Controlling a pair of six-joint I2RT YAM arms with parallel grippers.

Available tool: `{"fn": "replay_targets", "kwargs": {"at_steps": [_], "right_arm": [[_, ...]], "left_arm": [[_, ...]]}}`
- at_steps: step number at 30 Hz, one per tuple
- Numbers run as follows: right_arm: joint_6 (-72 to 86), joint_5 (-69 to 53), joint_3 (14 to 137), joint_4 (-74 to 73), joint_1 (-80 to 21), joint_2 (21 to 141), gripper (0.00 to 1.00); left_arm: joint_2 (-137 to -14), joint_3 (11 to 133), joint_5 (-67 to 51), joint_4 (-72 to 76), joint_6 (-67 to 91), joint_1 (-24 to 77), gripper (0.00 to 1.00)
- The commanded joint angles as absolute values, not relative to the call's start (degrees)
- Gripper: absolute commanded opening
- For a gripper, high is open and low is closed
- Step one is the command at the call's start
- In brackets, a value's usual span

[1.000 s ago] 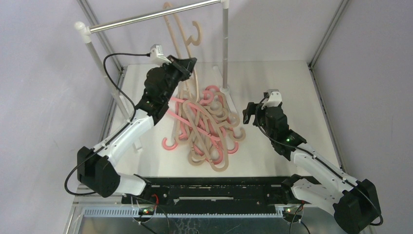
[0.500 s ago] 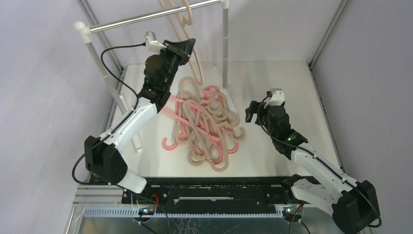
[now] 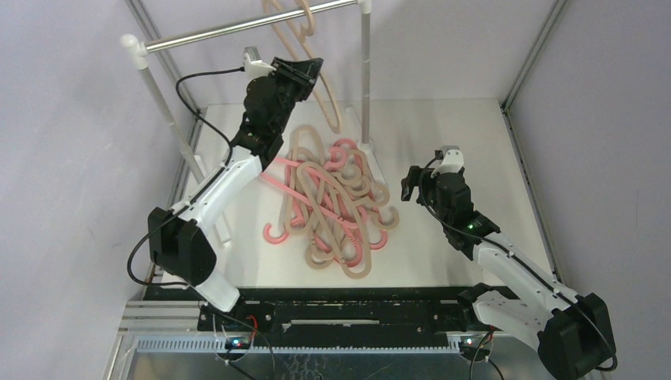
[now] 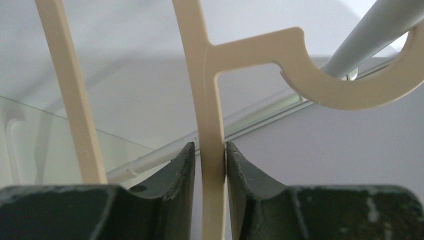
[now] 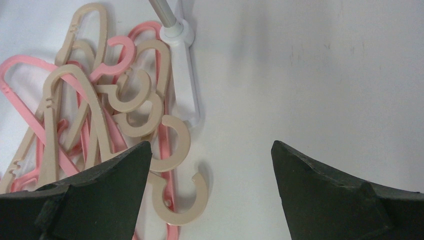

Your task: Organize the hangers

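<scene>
While the left gripper is reached way up by the rail, its jaws sit on either side of a beige hanger, right on the straight stem below the hook. The wrist cam shows both pads hugging that stem super close. Honestly I can't tell if they're actually pinching it or just a hair off it. The hook itself curls round the rail, and the rest of the hanger dangles down toward the back of the table.

The other hangers are a tangled pile of pink and beige ones, lying flat mid-table between the two arms. A few hooks stick out along the front and right edges. The pile's right side butts up against the white foot of the rack's right post.

The right gripper has its jaws spread wide with nothing in them. It hovers over bare table just right of the pile, pointing mostly sideways.
</scene>
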State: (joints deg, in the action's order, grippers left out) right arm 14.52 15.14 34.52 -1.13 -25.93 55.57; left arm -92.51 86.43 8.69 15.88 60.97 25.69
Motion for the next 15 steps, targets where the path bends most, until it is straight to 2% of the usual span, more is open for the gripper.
{"fn": "replay_targets", "kwargs": {"at_steps": [1,10,12,15], "right_arm": [[15.46,14.33,34.20,1.20,-25.19,55.62,0.97],[16.17,12.74,33.49,2.61,-24.22,56.72,0.97],[16.38,12.22,33.36,2.80,-24.09,57.01,0.97],[16.36,11.51,33.32,2.83,-23.92,57.37,0.97]], "left_arm": [[-94.94,92.76,5.67,13.50,61.34,25.69,0.36],[-102.07,101.86,-1.52,8.53,57.44,26.68,0.51],[-101.20,100.14,-1.34,9.58,56.00,26.66,0.60],[-97.80,94.59,-0.62,13.80,52.81,26.72,0.82]]}}
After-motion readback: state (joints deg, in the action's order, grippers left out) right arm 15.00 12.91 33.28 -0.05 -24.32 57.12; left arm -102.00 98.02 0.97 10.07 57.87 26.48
